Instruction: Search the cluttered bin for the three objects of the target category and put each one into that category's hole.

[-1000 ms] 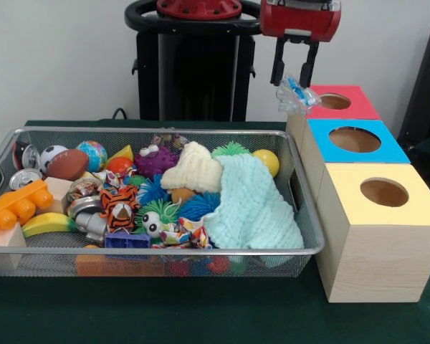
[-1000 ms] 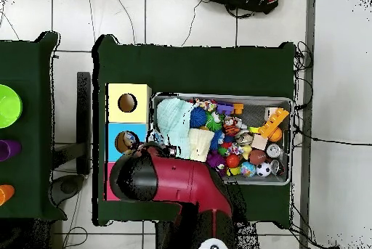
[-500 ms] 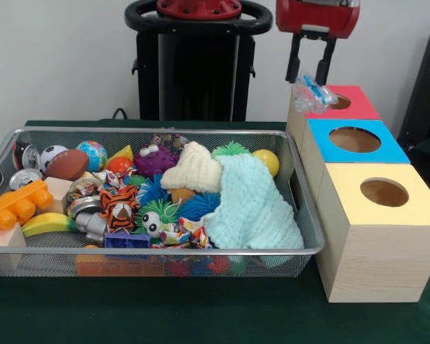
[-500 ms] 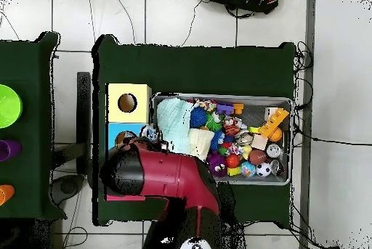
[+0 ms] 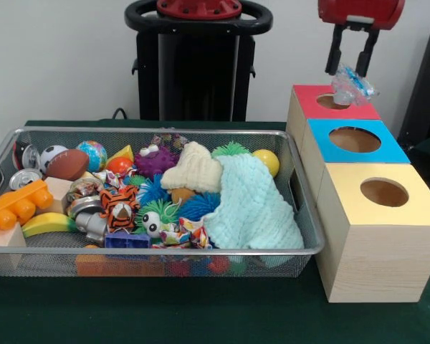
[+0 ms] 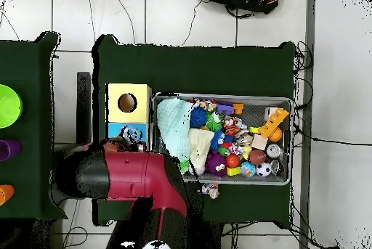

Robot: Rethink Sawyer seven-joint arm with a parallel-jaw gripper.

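My end effector (image 5: 352,69) pinches a clear crinkly toy (image 5: 350,84) at upper right, over the blue box's hole (image 5: 332,102). It hangs off-centre; released now, it could catch the rim.

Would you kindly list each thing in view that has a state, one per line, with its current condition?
gripper: half open, holding the crinkly wrapper, above the blue box
crinkly wrapper: held, hanging over the blue box's hole
red box: hole open, partly hidden by the wrapper
blue box: hole open
yellow box: hole open
wire bin: full of toys and cloth
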